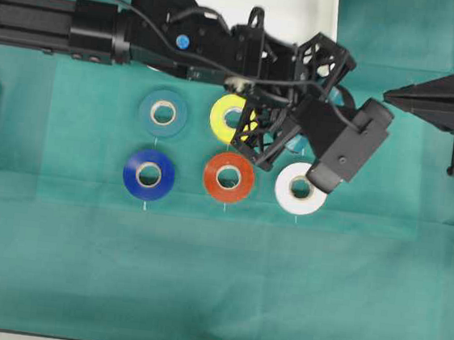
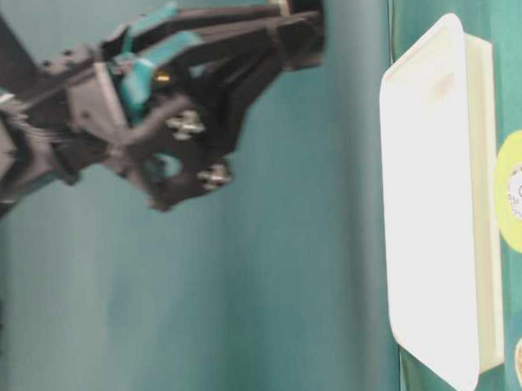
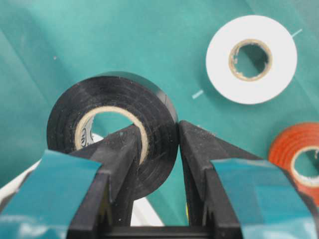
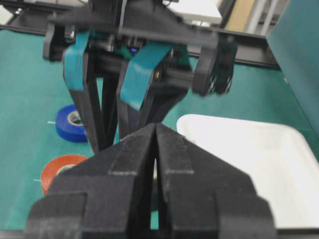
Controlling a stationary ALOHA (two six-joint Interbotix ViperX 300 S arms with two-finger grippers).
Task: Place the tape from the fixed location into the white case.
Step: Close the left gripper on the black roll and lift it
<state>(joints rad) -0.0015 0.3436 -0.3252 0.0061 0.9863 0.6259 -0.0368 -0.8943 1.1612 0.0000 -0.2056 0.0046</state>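
The tape [image 3: 107, 92], a black roll with a pale cardboard core, hangs above the green cloth in the left wrist view. My left gripper [image 3: 158, 128] is shut on its wall, one finger through the core and the other on the outer face. From overhead the left gripper [image 1: 267, 138] hovers over the rolls and hides the tape. The white case [image 1: 245, 1] lies at the table's far edge, also visible as the white case [image 4: 249, 159] and the white case [image 2: 426, 197]. At the right side, my right gripper [image 1: 397, 96] is shut and holds nothing, shown as the right gripper [image 4: 155, 127].
Rolls lie on the cloth: teal [image 1: 163, 113], yellow [image 1: 231, 118], dark blue [image 1: 148, 175], orange [image 1: 229, 177] and white [image 1: 300, 189]. The left arm spans the upper table from the left, passing in front of the case.
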